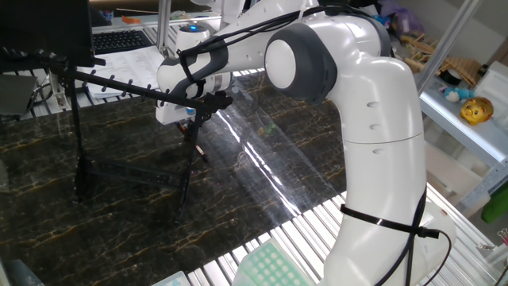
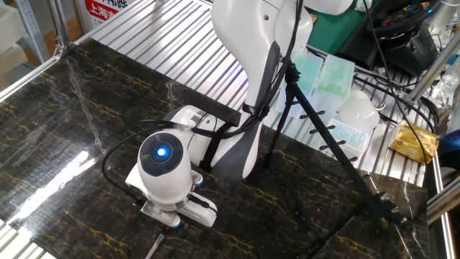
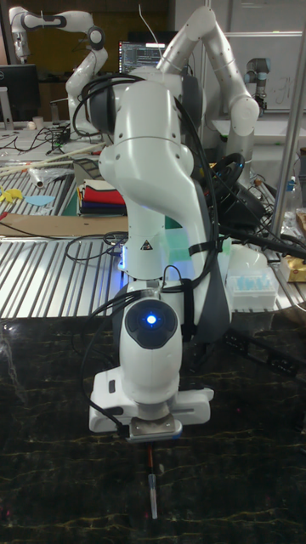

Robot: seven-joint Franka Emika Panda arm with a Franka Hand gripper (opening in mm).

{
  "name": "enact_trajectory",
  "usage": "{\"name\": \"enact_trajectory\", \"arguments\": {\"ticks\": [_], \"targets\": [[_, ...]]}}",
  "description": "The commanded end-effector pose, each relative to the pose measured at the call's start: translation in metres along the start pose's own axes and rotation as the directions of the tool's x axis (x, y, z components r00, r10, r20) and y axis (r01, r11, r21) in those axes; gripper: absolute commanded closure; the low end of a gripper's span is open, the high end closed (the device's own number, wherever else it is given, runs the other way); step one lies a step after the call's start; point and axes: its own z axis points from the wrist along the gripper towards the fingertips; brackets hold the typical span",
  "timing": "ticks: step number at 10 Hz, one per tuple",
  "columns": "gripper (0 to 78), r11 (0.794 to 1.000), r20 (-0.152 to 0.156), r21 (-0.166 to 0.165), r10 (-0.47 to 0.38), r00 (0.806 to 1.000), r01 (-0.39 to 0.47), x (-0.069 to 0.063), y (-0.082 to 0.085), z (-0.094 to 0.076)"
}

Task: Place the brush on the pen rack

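Observation:
The brush [image 1: 194, 141] is a thin dark stick with a red-orange part near its top. It lies under my gripper [image 1: 187, 121], which is open, on the dark marble tabletop. In the tall fixed view the brush [image 3: 152, 486] points straight down the picture below the gripper [image 3: 151, 440]. The other fixed view shows only its lower end [image 2: 153, 247] under the gripper [image 2: 171, 224]. The pen rack [image 1: 119, 84] stands to the left, and its pegged top bar ends right beside my gripper. From the other side the pen rack [image 2: 336, 152] rises behind the arm. My fingers are hidden by the hand.
A keyboard [image 1: 119, 38] and papers lie behind the rack. Clear plastic boxes [image 2: 353, 121] and a yellow packet [image 2: 412, 141] sit on the ribbed metal surface [image 2: 165, 36] around the marble top. A green tray [image 1: 270, 266] lies at the near edge.

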Motion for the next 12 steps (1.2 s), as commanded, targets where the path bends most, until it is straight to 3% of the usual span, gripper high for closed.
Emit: {"name": "enact_trajectory", "arguments": {"ticks": [1,4,5,10,12], "targets": [[75.5,1.0,0.004,0.002,0.001,1.0,-0.001,-0.001,0.0,-0.002],[75.5,1.0,0.004,0.002,0.001,1.0,-0.001,-0.001,0.0,-0.002],[75.5,0.997,-0.021,0.013,0.079,0.997,-0.079,0.002,0.006,-0.035],[75.5,0.992,-0.038,0.01,0.129,0.991,-0.129,0.012,0.011,-0.058],[75.5,0.982,-0.104,-0.003,0.187,0.977,-0.188,0.016,0.014,-0.071]]}}
